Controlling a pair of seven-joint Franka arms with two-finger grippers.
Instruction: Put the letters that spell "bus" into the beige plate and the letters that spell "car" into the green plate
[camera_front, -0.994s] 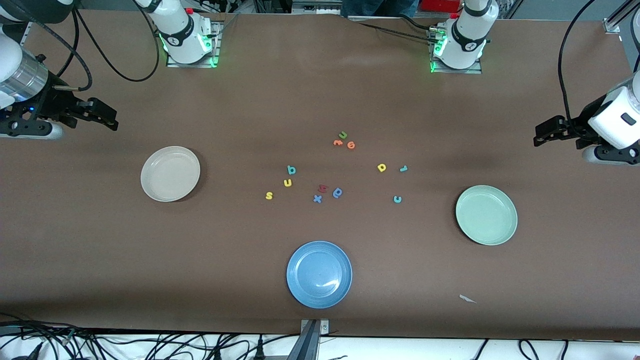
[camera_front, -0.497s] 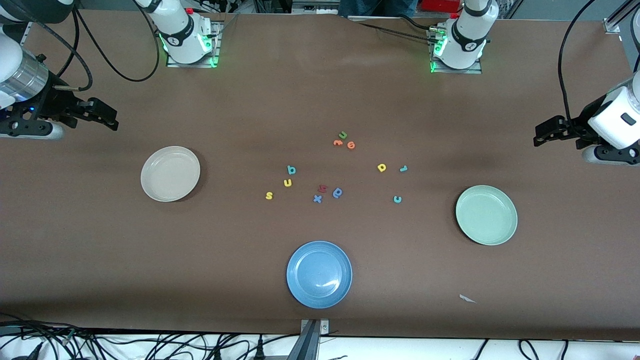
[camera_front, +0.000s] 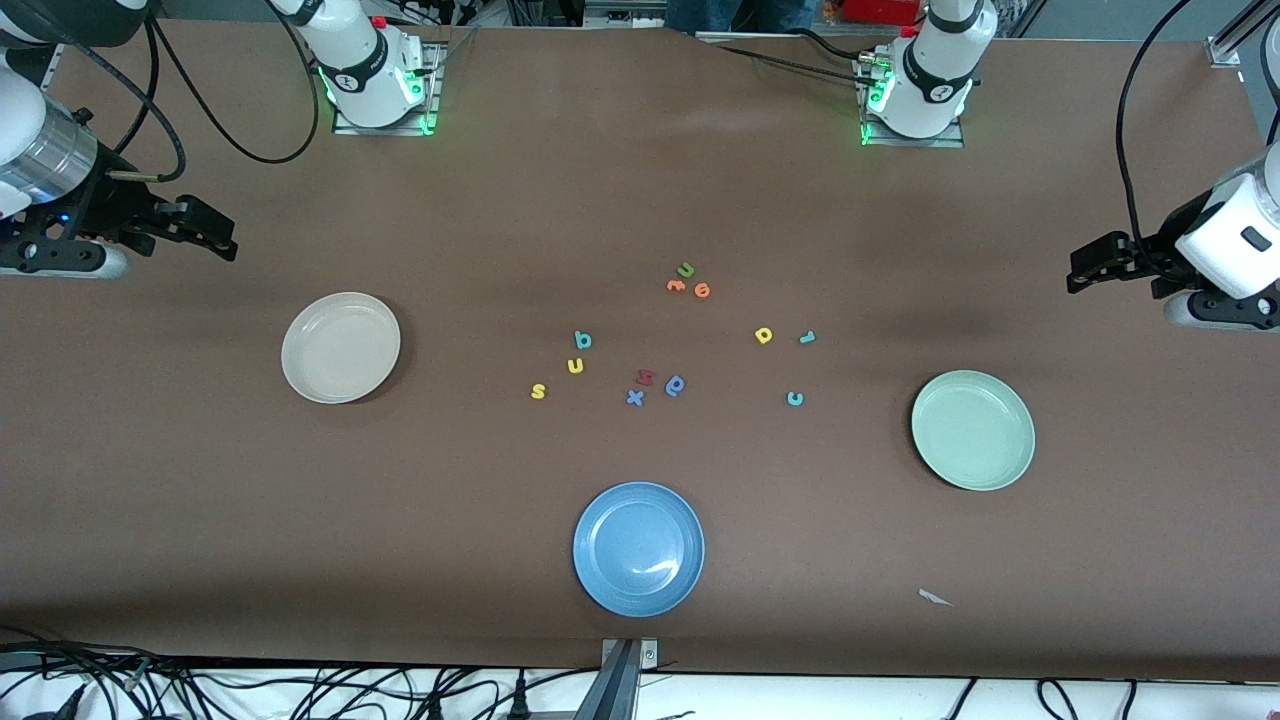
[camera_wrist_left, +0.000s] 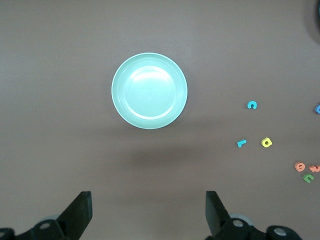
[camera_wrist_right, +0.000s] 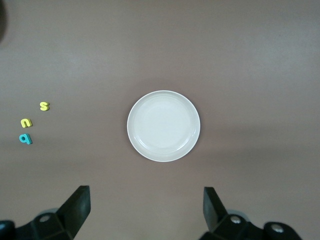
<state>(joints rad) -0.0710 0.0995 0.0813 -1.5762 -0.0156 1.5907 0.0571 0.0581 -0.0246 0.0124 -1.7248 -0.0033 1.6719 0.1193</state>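
Both arms are cut off at the frame edges. The left gripper (camera_front: 1085, 268) hangs over bare table at its own end, jaws apart and empty, as does the right gripper (camera_front: 215, 238). Nothing has shifted since earlier. The "bus" letters (camera_front: 575, 366) lie mid-table nearer the beige plate (camera_front: 341, 347); the "car" letters (camera_front: 795, 399) lie nearer the green plate (camera_front: 972, 430).

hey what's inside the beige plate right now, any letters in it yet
Nothing. The beige plate is empty in the front and right wrist views, its whole bowl uncovered. The yellow s, yellow u and teal b lie on the table. Its underside is hidden.
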